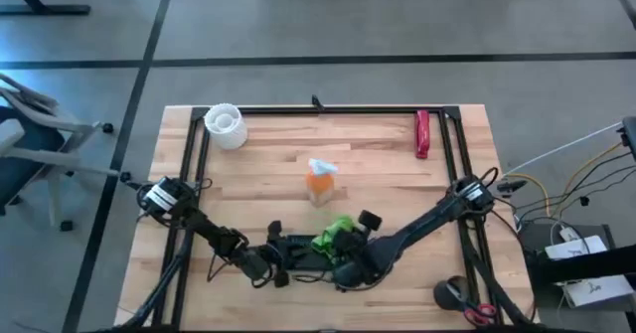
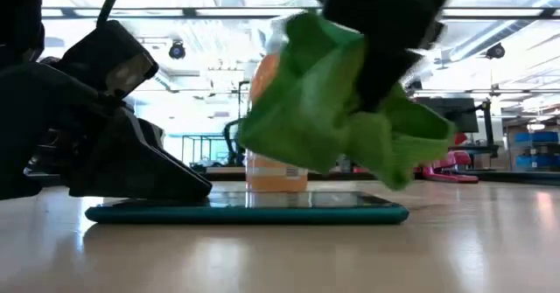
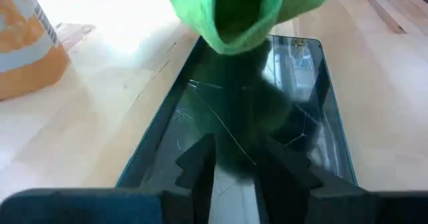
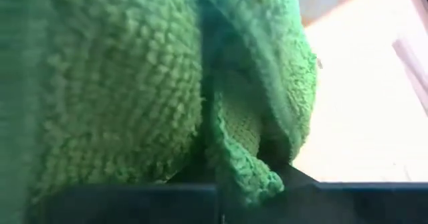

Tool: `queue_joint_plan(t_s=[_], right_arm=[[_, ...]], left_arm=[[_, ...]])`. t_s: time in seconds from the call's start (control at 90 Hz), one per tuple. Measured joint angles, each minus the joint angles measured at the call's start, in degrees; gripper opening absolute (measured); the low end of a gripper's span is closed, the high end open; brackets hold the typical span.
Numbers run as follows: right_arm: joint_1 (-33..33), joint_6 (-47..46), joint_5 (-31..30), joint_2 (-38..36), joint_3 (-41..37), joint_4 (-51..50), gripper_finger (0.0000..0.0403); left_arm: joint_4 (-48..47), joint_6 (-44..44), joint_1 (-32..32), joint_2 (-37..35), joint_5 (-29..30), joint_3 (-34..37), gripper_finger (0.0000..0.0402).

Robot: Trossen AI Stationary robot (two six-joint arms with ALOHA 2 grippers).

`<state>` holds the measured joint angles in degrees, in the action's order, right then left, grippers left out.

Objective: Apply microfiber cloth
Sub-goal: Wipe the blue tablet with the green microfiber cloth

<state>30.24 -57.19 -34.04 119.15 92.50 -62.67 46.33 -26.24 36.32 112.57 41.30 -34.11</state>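
You've got a big wood table (image 1: 378,164) w/ a black frame round it. Both arms reach in toward the near middle.

Next biggest: the flat dark slab (image 2: 247,207) w/ a teal edge, lying flat on the table. Its glass top is cracked, you can see that in the left wrist view.

The green cloth (image 2: 328,101) is bunched up and hangs in the air over the slab, not touching it in the low view. Your right gripper (image 1: 350,236) comes down from above and has it pinched tight, cloth spilling out both sides.

Your left gripper (image 3: 235,162) sits low at one end of the slab, fingers only a narrow bit apart, nothing between them, resting right at the glass.

The orange bottle (image 1: 320,183) stands upright just past the slab. Farther back there's a white cup (image 1: 226,126) near the left corner and a red thing (image 1: 422,133) by the right rail.
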Motion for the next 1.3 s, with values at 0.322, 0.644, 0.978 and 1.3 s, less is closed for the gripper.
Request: queue_joint_plan(t_s=[0.322,0.644,0.978,1.3], right_arm=[[-0.22,-2.12,0.07,3.67,-4.4,6.99,0.0],[-0.75,4.36,-0.88,4.74,-4.16,18.79,0.0],[-3.46,20.13,0.61,4.88,-3.4,38.53,0.0],[-6.21,29.24,-0.87,2.51,0.76,39.04,0.0]], left_arm=[[-0.04,-0.02,0.0,0.0,0.07,0.0,0.0098],[-0.22,-0.04,0.02,0.0,0.42,0.07,0.0098],[-0.18,-0.04,0.02,0.0,0.3,0.07,0.0098],[-6.02,9.62,1.88,-7.19,-3.24,0.37,0.0098]])
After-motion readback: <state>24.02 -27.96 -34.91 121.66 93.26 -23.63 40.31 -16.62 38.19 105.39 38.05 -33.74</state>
